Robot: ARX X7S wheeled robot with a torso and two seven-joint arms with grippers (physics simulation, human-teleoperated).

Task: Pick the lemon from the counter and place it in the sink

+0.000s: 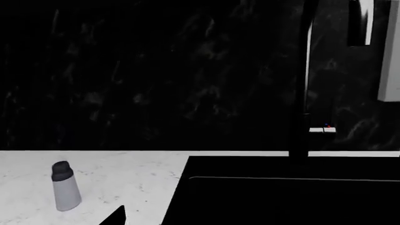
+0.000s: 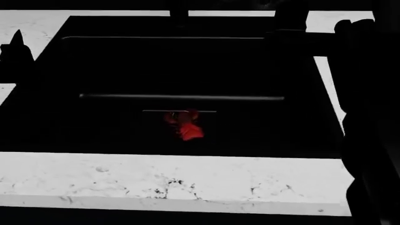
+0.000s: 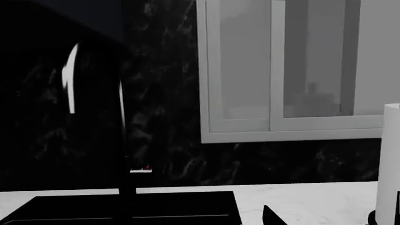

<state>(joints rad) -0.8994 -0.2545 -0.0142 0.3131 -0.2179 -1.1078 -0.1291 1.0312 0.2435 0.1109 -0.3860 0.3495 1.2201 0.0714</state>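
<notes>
- Down in the sink [image 2: 112, 65], near the middle of its floor just this side of the thin grey bar [image 2: 181, 97], I see a red lumpy object [image 2: 185, 125] on the square drain plate.
- I cannot find the lemon in any of my three views, so I cannot say where it lies.
- Along the sink's near edge runs the counter [image 2: 175, 180], white with dark specks and a thick front edge; more of it shows at the far corners.
- My left gripper [image 2: 16, 49] shows only as a dark silhouette over the sink's left rim; I cannot tell whether its claw is open or closed.
- My right gripper [image 2: 362, 70] is a black mass along the sink's right rim; its state I cannot tell either.
- On the left wrist view a grey shaker [image 1: 65, 186] stands upright on the counter, left of the sink, and a black faucet [image 1: 303, 93] rises at the sink's back edge.
- On the right wrist view a window [image 3: 293, 70] sits in the dark marbled wall, and a white roll [image 3: 388, 164] stands on the counter.
</notes>
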